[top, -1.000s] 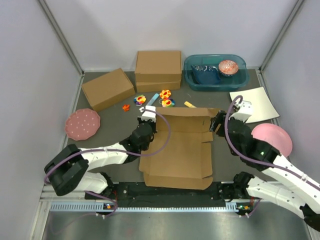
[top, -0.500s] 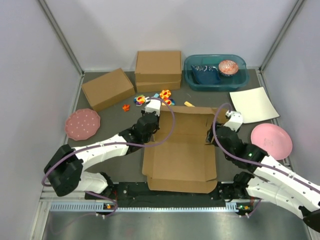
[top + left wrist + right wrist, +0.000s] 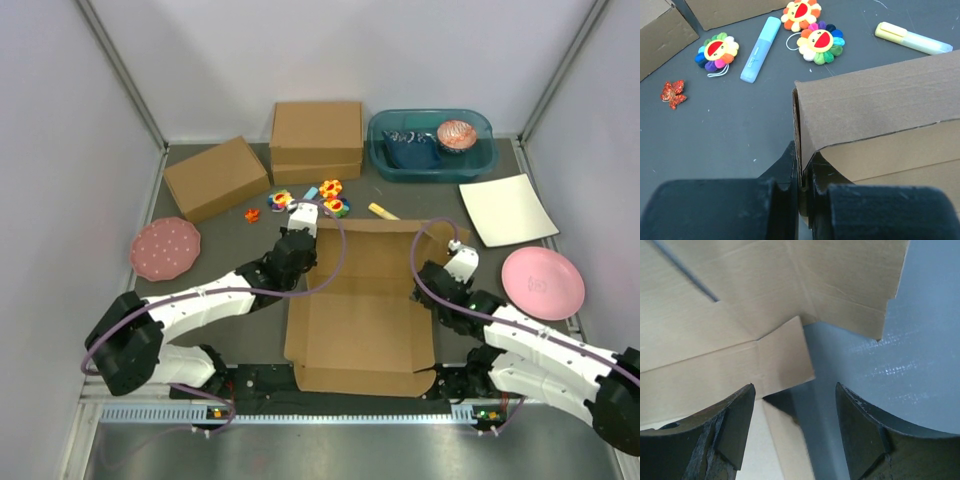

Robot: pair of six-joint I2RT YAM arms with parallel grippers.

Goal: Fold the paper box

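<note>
Tabletop (image 3: 225, 245) carries the paper box (image 3: 358, 305), mostly flat, far wall raised. At the box's far-left corner, left gripper (image 3: 801, 176) fingers pinch the cardboard wall. At its right edge, right gripper (image 3: 795, 412) fingers are spread over a flap.

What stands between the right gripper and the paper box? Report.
Nothing visible does. The right gripper hangs open over a side tab of the paper box, with only that cardboard between its fingers. The left gripper pinches the box's far-left corner.

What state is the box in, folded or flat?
Mostly flat: the box lies spread, only its far flap lifted, pinched by the left gripper.
</note>
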